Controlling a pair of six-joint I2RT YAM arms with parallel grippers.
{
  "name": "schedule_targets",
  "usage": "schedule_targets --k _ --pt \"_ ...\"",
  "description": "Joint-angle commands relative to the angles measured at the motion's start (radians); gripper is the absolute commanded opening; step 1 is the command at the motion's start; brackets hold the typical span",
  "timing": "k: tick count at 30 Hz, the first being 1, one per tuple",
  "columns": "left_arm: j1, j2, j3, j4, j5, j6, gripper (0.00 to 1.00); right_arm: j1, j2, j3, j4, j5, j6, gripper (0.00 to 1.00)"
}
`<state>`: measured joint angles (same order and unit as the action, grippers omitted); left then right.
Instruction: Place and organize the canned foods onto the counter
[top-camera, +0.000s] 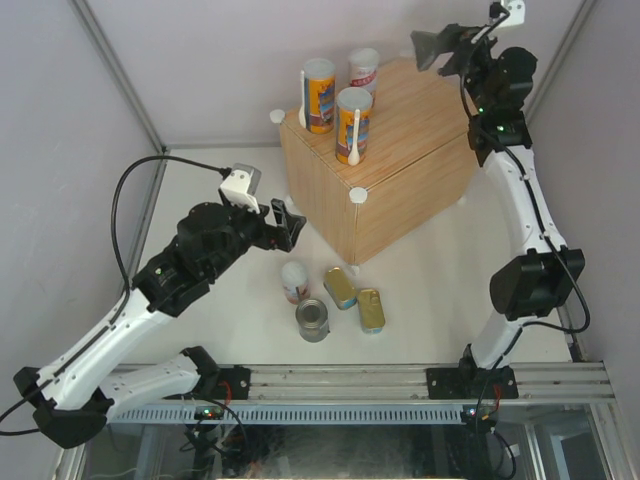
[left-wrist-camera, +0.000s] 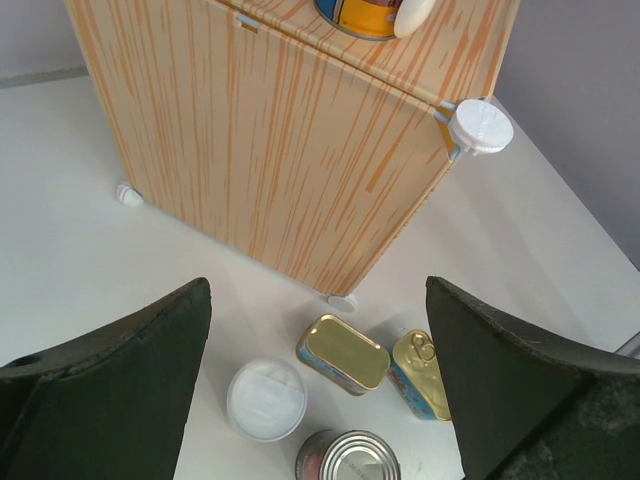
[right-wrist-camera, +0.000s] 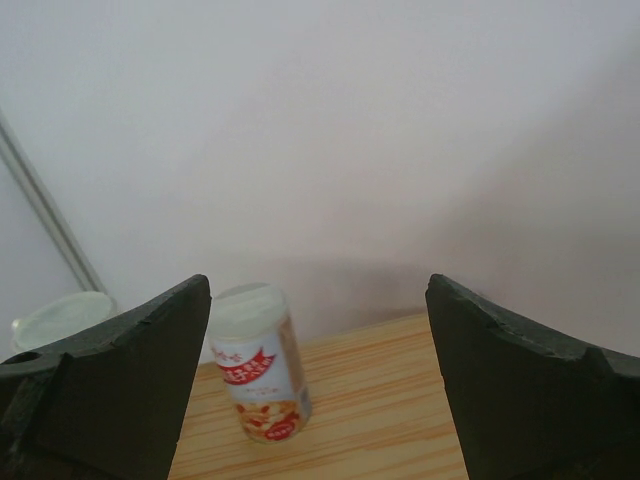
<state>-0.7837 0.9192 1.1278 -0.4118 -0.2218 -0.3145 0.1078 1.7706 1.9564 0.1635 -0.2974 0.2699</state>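
The left gripper (left-wrist-camera: 318, 300) is hovering with its jaws spread wide and empty above a white-lidded tube (left-wrist-camera: 266, 398), a silver-topped can (left-wrist-camera: 350, 462), a gold tin (left-wrist-camera: 343, 353) and a second gold tin (left-wrist-camera: 422, 372). All four are sitting on the white surface (left-wrist-camera: 80, 230) just beside the counter (left-wrist-camera: 270, 150). The right gripper (right-wrist-camera: 318, 300), its jaws likewise parted and empty, is hanging over the counter's far side, where a white-red tube (right-wrist-camera: 258, 365), an orange-blue tube (top-camera: 319, 95) and another orange-blue tube (top-camera: 353, 125) are standing upright.

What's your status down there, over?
Left hand open, right hand open, both empty. Counter holds three tubes. White-lidded tube, silver-topped can, two flat tins wait on the table. Nothing in the way.
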Motion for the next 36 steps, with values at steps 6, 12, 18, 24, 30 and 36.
schedule_targets --k 6,12,18,24,30,36 --pt "0.004 0.030 -0.024 0.077 0.035 -0.006 0.91 -0.185 -0.083 -0.188 0.135 0.125 0.277 0.86" --pt "0.005 0.068 -0.009 0.086 0.053 0.009 0.92 -0.252 -0.069 -0.225 0.141 0.161 0.296 0.85" --pt "0.006 0.097 -0.002 0.094 0.059 0.026 0.92 -0.323 -0.043 -0.239 0.151 0.190 0.337 0.85" --pt "0.027 0.132 -0.025 0.123 0.074 0.028 0.92 -0.374 -0.012 -0.267 0.158 0.234 0.406 0.84" --pt "0.069 0.190 -0.065 0.195 0.131 0.005 0.92 -0.411 0.031 -0.283 0.156 0.255 0.472 0.83" --pt "0.110 0.257 -0.071 0.269 0.162 -0.045 0.91 -0.443 0.089 -0.281 0.141 0.261 0.550 0.82"
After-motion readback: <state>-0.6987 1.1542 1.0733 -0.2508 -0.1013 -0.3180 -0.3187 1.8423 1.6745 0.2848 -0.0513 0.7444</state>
